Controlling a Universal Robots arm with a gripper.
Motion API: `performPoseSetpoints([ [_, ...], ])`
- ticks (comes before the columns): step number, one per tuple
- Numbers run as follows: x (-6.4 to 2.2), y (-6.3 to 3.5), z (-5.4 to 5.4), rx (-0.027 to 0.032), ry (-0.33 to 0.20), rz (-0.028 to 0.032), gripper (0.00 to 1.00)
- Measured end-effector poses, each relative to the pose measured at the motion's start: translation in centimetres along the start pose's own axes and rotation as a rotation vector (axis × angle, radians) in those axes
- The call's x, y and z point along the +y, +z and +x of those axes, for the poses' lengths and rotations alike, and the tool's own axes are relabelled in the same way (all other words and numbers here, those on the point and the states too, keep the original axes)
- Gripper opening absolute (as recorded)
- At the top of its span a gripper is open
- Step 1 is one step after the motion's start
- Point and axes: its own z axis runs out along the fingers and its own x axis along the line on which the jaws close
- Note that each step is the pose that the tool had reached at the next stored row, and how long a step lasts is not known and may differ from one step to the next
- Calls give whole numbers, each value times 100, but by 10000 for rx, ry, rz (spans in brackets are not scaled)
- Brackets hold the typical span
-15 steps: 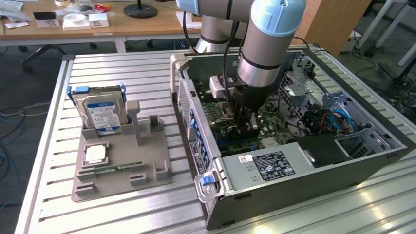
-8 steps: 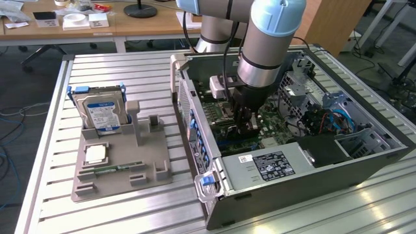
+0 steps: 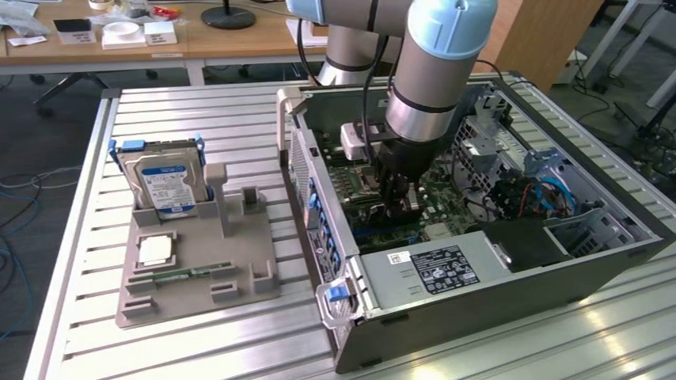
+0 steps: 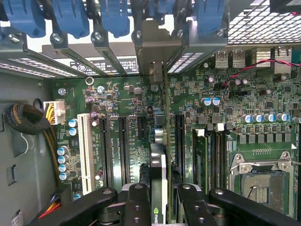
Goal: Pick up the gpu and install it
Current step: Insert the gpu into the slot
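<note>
The gripper [image 4: 160, 197] is closed on the gpu [image 4: 159, 165], its two black fingers [image 4: 137, 202] clamping the thin card from either side. In the wrist view the card is seen edge-on, standing upright between the fingers, with its green board edge running away toward the silver end bracket [image 4: 156, 70] at the rear wall of the case. The card hangs directly over the motherboard [image 4: 122, 108], in line with the row of black expansion slots [image 4: 123, 146]; whether its lower edge is seated in a slot or just above it cannot be told.

In the exterior view the arm [image 3: 428, 71] reaches straight down into the open computer case [image 3: 549, 277], which lies on its side on the ridged metal counter [image 3: 190, 111]. The gripper [image 3: 400, 202] is low inside the case, near the side wall that carries the blue slot latches [image 3: 317, 214], and the card below it is mostly hidden by the fingers.

Toward the exterior view's left, well apart from the case, a grey fixture tray [image 3: 195, 269] sits on the counter. A blue-labelled hard drive [image 3: 164, 182] stands upright at its far end, a square chip [image 3: 155, 251] lies flat in the middle, and a narrow green RAM stick [image 3: 190, 273] lies near the tray's close edge.
</note>
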Motion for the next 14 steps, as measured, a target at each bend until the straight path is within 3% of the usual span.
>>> performPoseSetpoints([
  [14, 0, 0, 0, 1, 0, 1, 27],
])
